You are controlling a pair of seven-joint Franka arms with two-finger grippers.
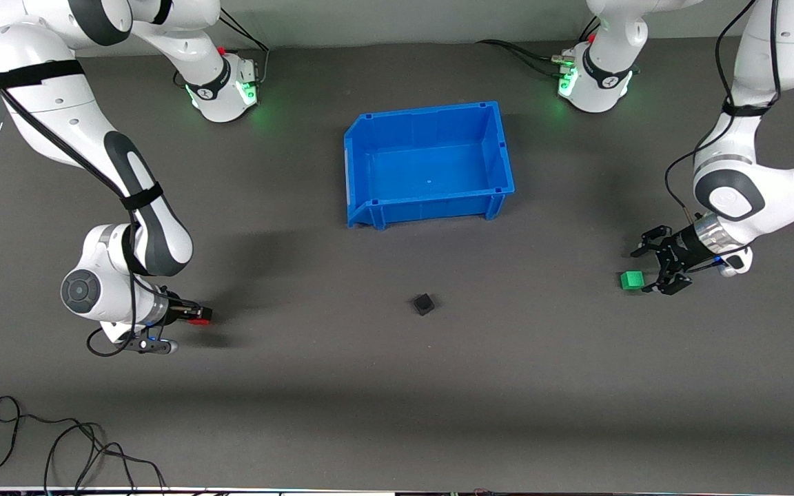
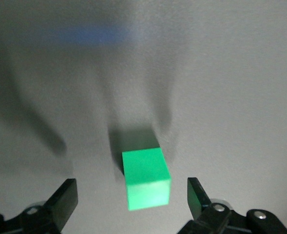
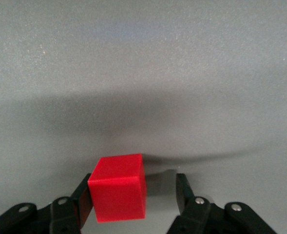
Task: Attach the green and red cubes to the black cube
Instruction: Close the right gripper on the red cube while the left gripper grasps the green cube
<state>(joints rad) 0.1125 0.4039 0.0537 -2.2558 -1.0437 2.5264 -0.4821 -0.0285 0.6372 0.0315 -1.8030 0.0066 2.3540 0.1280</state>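
The right gripper point(image 3: 133, 195), lower left of the front view, stood partly open around the red cube point(image 3: 118, 187); the left gripper point(image 2: 132, 197), wide apart, straddled the green cube point(image 2: 145, 178). The black cube point(image 1: 423, 303) sat centre. Light, rigid blocks: pinch flat faces

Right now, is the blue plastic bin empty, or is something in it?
Empty. The front view shows the blue plastic bin's bare floor; the small black cube lies on the table nearer the front camera.
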